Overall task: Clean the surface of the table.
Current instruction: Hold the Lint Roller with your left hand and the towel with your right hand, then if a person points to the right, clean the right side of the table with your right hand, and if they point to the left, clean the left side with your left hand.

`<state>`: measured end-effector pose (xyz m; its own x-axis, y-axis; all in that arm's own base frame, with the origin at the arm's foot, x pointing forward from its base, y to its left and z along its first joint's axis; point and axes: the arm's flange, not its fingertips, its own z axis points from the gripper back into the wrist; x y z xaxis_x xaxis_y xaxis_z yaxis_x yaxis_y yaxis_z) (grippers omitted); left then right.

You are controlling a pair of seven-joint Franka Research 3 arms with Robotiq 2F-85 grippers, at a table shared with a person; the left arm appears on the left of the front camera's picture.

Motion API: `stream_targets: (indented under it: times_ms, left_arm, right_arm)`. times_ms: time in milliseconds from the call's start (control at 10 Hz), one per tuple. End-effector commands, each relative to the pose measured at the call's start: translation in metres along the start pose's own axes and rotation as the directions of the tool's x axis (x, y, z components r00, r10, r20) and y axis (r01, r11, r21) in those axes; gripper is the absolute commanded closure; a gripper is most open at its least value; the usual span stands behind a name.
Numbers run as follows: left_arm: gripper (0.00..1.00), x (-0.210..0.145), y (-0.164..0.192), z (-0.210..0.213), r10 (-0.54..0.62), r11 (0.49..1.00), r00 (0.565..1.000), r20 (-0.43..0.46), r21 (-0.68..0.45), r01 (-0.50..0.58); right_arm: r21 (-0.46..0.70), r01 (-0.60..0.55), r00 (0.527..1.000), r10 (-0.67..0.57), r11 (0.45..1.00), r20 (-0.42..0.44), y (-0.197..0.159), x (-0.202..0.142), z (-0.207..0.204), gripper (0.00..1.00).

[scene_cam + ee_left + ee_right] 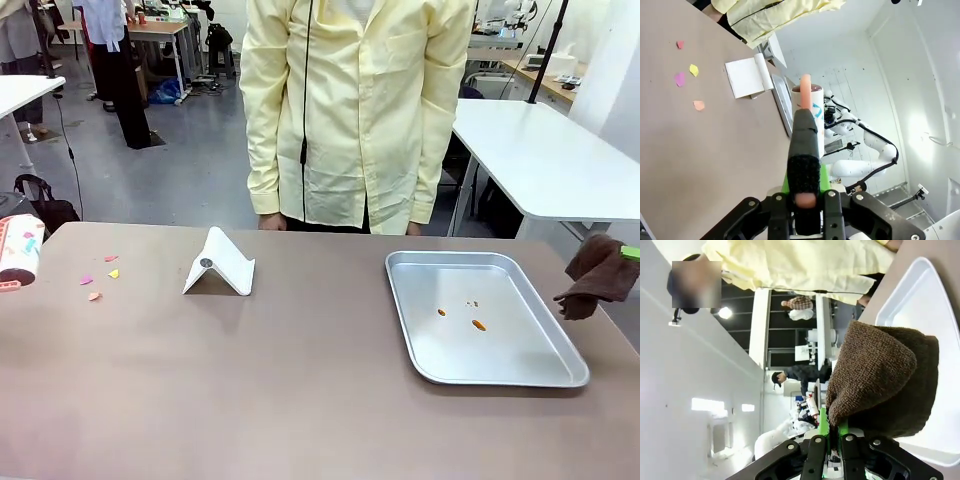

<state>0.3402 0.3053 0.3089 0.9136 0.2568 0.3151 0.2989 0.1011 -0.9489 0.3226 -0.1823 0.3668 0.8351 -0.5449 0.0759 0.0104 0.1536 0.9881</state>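
Observation:
The brownish-taupe table [300, 400] carries several small coloured paper scraps [100, 275] near its left end; in the left wrist view the scraps [687, 75] lie well to the left of the roller. At the far left edge hangs a lint roller [20, 250] with bits stuck to it. My left gripper [805, 195] is shut on the roller [805, 125], which points out along the fingers. A brown cloth [600, 275] hangs at the right edge, above the table. My right gripper [835, 432] is shut on this cloth [880, 385], which drapes over the fingers.
A shiny metal tray [540, 375] with a few orange crumbs lies right of centre. A white folded stand [220, 265] sits left of centre. A person in a pale yellow shirt [350, 110] stands at the far edge. White tables stand behind.

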Motion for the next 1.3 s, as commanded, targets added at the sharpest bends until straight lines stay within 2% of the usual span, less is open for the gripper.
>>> stream_targets:
  times_ms: [0,1200]
  left_arm:
    - [1.0,-0.0049,0.0015,-0.0059,0.014,0.999,0.999,-0.035,-0.037,-0.016]
    - [1.0,-0.0049,0.0015,-0.0059,0.014,0.999,0.999,-0.035,-0.037,-0.016]
  right_arm:
    - [-0.029,0.072,0.997,-0.072,0.997,-0.004,0.0133,-0.0009,0.0003,1.0]
    - [-0.029,0.072,0.997,-0.072,0.997,-0.004,0.0133,-0.0009,0.0003,1.0]
